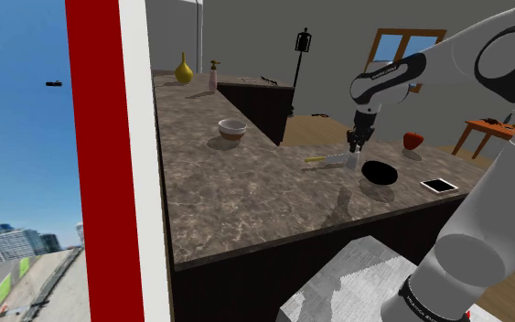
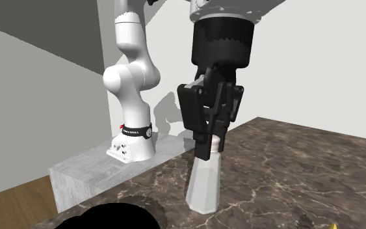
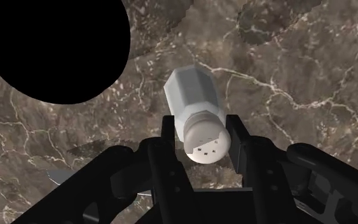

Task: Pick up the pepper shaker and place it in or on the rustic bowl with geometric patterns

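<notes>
Beside a round black disc (image 3: 50, 44) on the marbled counter (image 2: 292, 169), clasps the white pepper shaker (image 2: 204, 185) by its cap with the black gripper (image 2: 212, 146), base touching the surface.

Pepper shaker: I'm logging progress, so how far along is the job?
Done: the hand is at the pepper shaker. In hand: its fingers clasp the cap, the base seemingly on the counter, not lifted yet. Left: lift it, carry it to the bowl across the counter, and set it in.
</notes>
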You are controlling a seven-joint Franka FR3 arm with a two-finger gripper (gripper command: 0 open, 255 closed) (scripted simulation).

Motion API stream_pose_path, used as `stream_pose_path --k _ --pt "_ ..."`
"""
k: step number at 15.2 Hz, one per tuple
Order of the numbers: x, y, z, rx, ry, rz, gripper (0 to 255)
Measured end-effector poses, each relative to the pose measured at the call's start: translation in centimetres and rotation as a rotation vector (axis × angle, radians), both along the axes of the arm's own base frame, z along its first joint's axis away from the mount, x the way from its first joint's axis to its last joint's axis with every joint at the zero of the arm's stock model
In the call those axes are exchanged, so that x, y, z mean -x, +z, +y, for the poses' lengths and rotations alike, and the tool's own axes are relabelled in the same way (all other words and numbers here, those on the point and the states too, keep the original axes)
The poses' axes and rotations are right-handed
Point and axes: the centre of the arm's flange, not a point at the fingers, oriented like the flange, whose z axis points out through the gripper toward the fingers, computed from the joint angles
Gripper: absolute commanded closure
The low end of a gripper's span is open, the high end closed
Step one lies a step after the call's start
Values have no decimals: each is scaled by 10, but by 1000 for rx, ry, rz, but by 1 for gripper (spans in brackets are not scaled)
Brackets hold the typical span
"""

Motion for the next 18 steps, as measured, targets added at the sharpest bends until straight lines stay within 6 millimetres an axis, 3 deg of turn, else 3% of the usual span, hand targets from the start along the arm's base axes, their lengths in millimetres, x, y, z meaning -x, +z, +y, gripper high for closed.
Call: stream_pose_path --k 18 --pt "2 94 1 0 0 0 255"
